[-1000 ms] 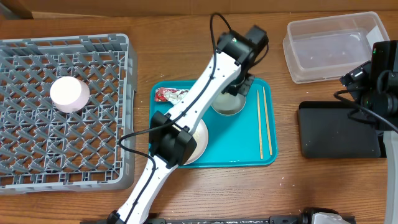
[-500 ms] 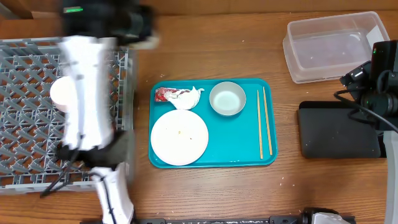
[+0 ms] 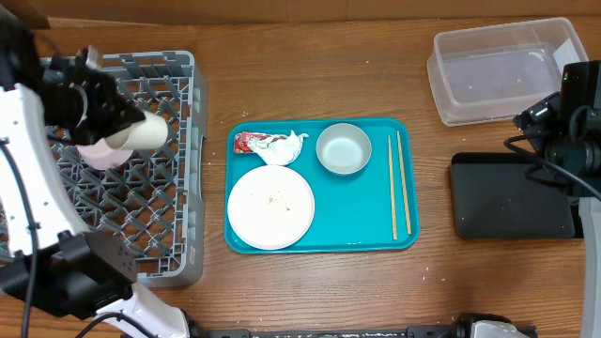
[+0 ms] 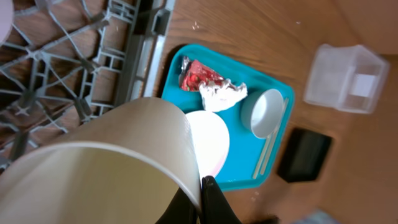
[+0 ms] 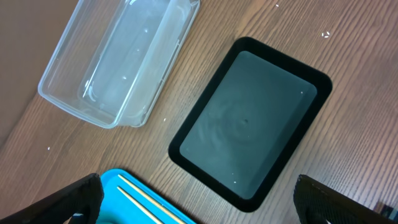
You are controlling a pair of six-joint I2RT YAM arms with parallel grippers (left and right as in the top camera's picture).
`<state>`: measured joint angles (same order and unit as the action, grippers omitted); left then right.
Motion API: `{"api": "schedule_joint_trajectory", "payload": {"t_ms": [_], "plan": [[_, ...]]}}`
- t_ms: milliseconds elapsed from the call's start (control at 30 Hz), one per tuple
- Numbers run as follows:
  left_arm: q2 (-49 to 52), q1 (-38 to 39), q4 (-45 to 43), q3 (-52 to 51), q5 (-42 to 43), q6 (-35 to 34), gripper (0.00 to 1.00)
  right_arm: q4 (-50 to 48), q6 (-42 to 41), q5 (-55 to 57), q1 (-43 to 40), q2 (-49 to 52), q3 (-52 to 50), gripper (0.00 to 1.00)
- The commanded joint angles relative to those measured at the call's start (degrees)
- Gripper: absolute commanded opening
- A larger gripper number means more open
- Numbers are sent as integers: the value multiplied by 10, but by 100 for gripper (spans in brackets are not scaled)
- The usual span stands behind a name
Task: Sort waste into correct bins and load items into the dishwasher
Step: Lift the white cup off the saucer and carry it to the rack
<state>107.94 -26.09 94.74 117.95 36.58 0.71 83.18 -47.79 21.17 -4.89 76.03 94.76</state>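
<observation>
cups 2: cream cup clamped by its rim in left claw above rack, pinkish cup in rack | teal tray: plate 1, bowl 1, chopsticks 2 | right claw fingers wide apart, empty

Serving tray: plain teal. Rack: grey, open lattice grid. Wrapper: red foil. Tissue: white. Plate: white, pale specks. Bowl: pale grey. Chopsticks: light wood. Tub: clear. Flat tray: black. Cup: cream. Table: brown wood grain.
</observation>
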Motion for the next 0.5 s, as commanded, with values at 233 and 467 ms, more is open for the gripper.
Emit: {"api": "schedule_joint_trajectory", "payload": {"t_ms": [233,467], "plan": [[6,-224,-63,-261,330,235,4,-1,-3,2,-3,0,5,100],[6,-275,-187,-397,451,246,4,-1,-2,2,-3,0,5,100]]}}
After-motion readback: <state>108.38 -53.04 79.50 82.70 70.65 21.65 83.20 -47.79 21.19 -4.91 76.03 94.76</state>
